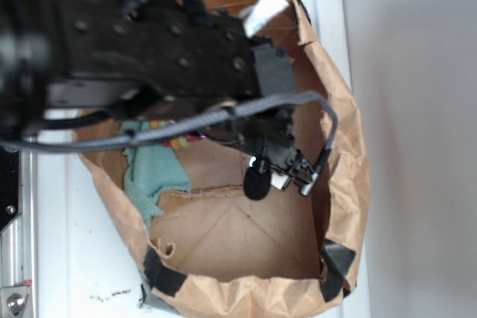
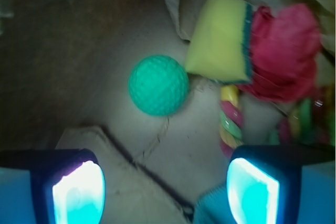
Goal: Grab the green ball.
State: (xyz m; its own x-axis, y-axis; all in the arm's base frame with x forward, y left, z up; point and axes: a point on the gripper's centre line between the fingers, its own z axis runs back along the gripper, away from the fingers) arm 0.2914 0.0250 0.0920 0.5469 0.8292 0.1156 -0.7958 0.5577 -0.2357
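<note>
The green ball (image 2: 158,85), a small mint-green textured sphere, lies on the paper bag's floor in the wrist view, just left of a yellow sponge (image 2: 218,38). My gripper (image 2: 165,190) is open, its two glowing pads wide apart with bag floor and a corner of the teal cloth between them. The ball sits ahead of the jaws, roughly centred on the gap and apart from both pads. In the exterior view the gripper (image 1: 279,173) hangs inside the brown paper bag (image 1: 343,109), and the arm hides the ball.
A red ruffled toy (image 2: 286,51) lies right of the sponge, with a twisted multicoloured rope toy (image 2: 231,121) below them. A teal cloth (image 1: 153,173) drapes along the bag's left side. Bag walls close in all round. The bag stands on a white surface (image 1: 67,243).
</note>
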